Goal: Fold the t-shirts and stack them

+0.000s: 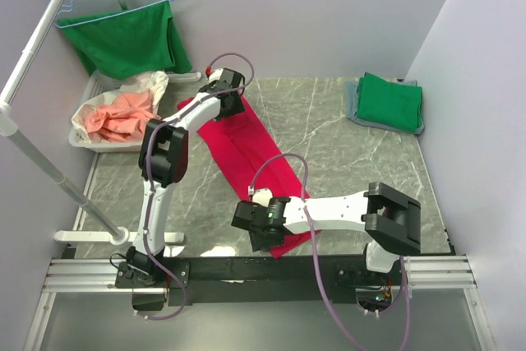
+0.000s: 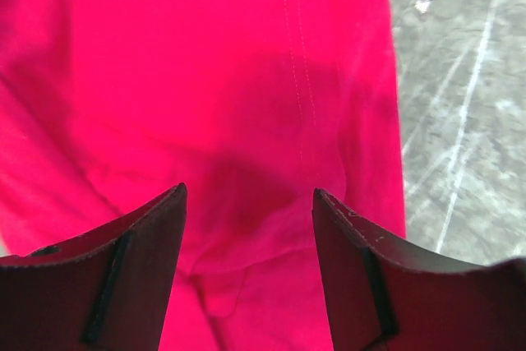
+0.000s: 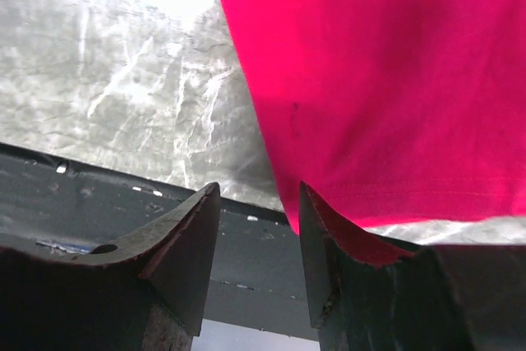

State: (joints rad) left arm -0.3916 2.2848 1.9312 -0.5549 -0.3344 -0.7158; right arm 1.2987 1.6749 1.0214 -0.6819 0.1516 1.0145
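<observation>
From above, the crimson-red soft cotton t-shirt (image 1: pixel 246 145) lies on the grey marbled desk (image 1: pixel 345 154) as a long narrow strip. It runs from far left to the near middle. The left arm (image 1: pixel 193 117) has the left jaws over the strip's far end, and the right arm (image 1: pixel 337 207) has the right jaws at its near end. At the far right a folded grass-green t-shirt (image 1: pixel 390 103) sits on top of a folded grey t-shirt (image 1: pixel 353 104). At the far left stand a white basket (image 1: pixel 82 141) and a green garment (image 1: pixel 123 39) on a blue hanger.

The left wrist view shows the left jaws spread wide with nothing between them, only red t-shirt (image 2: pixel 205 80) below. A stitched seam runs down the cloth and bare desk (image 2: pixel 460 121) shows to the right. Whether the tips touch the fabric cannot be told.

In the right wrist view the right jaws stand partly apart. The hem of the red t-shirt (image 3: pixel 394 80) lies beneath one of them, with its corner at the gap. Through that gap shows the black rail (image 3: pixel 82 195) along the desk's (image 3: pixel 123 80) near edge.

The shirt is judged light, limp and not fragile. It will sag and slide on the smooth desk, and a shallow pinch may catch only the top layer. The best hold is probably the hem and the far end, taken through all layers at both ends together.
</observation>
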